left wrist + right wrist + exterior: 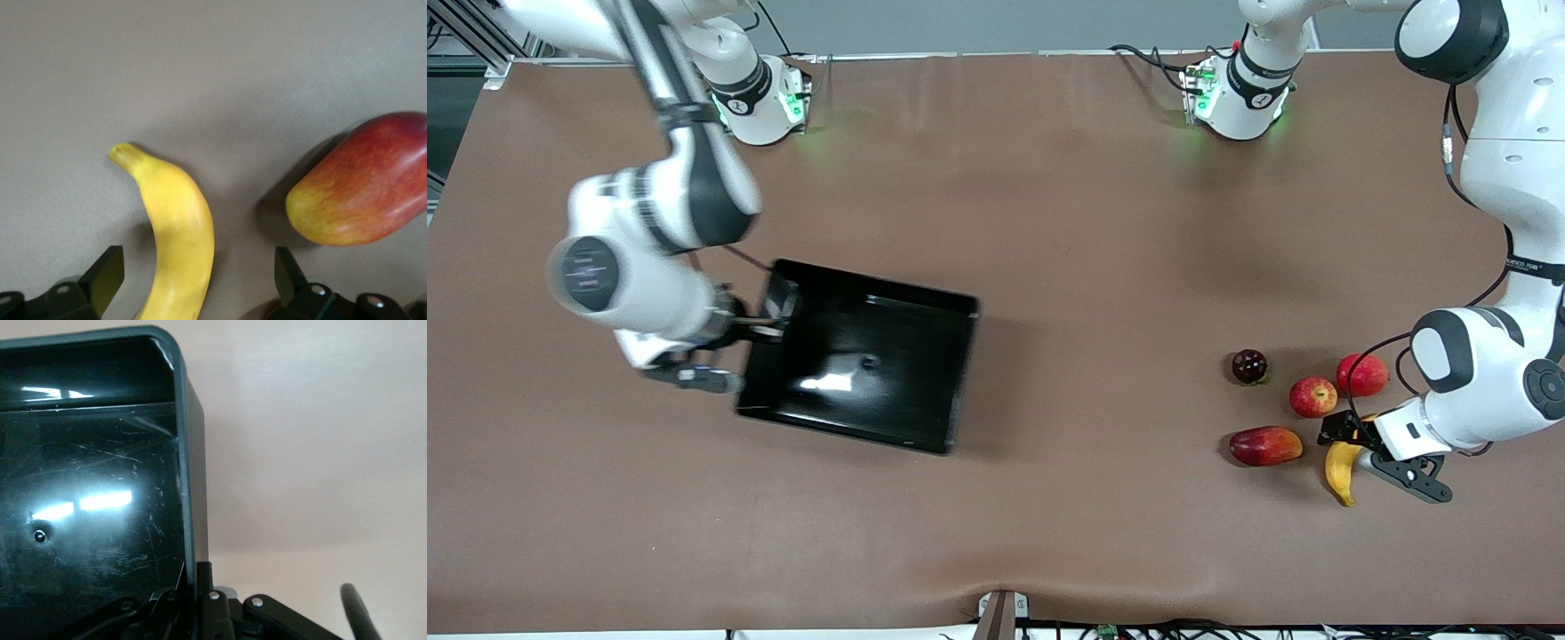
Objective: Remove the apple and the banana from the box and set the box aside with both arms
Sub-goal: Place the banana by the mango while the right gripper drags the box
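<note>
The box (871,356) is held up off the brown tabletop (1049,222) toward the right arm's end, its corners turned slightly out of line with the tabletop's edges. Bare tabletop surrounds it, with a wide open stretch between the box and the fruits. Its long axis runs roughly along the length of the tabletop, and the inside holds nothing.

The right gripper (769,327) is at the box wall on the right arm's end. In the right wrist view the fingers (200,600) are clamped on that wall (190,487), one inside and one outside. The right forearm angles down from its base, the wrist beside the box.

The fruits cluster toward the left arm's end, well apart from the box. The banana (1341,471) lies nearest the front camera; its long axis runs toward and away from that camera, its tip pointing toward the camera, its curve bulging toward the mango (1265,445) just beside it. The apple (1312,396) lies farther from the camera than the banana, with a second red fruit (1362,375) beside it and a dark fruit (1249,366) near.

The left gripper (1352,436) is low over the banana's far end. In the left wrist view its fingers (103,277) are spread, straddling the banana (177,227) without touching it. The left arm is folded, its elbow high over the tabletop's end.
</note>
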Action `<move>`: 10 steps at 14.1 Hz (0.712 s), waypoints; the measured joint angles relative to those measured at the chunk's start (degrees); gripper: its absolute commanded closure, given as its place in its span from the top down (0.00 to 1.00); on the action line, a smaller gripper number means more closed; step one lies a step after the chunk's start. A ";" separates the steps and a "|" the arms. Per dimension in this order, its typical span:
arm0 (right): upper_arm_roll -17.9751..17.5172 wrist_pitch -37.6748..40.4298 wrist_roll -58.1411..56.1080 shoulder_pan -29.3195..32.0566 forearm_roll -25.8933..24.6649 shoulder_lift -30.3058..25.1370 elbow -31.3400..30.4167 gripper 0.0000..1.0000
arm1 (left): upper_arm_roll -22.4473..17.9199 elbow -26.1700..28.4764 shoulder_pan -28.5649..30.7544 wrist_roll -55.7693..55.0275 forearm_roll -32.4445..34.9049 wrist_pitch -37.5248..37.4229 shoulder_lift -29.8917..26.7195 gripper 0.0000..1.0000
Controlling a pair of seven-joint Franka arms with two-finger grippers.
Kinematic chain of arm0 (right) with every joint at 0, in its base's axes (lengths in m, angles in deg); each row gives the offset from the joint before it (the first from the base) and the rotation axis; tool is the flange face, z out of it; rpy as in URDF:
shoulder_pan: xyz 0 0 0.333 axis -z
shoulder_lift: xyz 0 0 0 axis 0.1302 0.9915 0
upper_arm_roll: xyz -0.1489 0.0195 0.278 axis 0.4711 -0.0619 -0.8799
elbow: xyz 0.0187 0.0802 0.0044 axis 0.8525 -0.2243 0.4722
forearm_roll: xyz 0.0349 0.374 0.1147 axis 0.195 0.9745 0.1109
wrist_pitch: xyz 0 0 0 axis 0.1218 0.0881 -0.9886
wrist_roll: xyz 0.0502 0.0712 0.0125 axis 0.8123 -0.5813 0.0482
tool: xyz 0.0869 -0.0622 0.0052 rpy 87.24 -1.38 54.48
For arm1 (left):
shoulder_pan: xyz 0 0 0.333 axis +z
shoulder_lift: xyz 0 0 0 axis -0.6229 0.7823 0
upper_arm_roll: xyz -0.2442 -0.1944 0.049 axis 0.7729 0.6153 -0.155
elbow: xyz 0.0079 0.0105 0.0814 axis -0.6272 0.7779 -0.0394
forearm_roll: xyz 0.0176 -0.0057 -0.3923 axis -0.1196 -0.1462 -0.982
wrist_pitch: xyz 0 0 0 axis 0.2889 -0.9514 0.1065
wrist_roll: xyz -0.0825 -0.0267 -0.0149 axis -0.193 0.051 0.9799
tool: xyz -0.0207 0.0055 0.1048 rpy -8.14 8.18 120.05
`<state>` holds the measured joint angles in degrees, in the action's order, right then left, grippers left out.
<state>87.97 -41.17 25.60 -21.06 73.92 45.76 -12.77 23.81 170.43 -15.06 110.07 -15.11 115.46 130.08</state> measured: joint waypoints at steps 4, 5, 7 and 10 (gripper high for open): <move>2.91 2.08 -16.63 9.70 -0.03 -0.88 -1.34 0.00 | 0.63 -0.60 -0.09 -2.23 -0.09 -1.38 -3.56 1.00; 5.21 1.93 -20.46 10.41 -0.03 -0.89 -2.14 0.00 | 0.71 -0.80 -0.21 -3.93 -0.09 -3.50 -5.04 1.00; 10.10 -0.78 -28.68 10.69 0.00 -0.90 -5.16 0.00 | 0.81 -1.36 -0.73 -8.81 -0.10 -7.93 -7.93 1.00; 15.82 -11.62 -37.03 10.79 0.07 -0.96 -13.28 0.00 | 0.92 -1.84 -2.35 -17.77 -0.11 -13.32 -12.62 1.00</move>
<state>103.79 -52.78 -11.43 -10.26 73.99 44.80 -26.05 24.74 168.59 -17.41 92.30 -15.22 102.14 117.46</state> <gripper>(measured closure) 0.956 0.000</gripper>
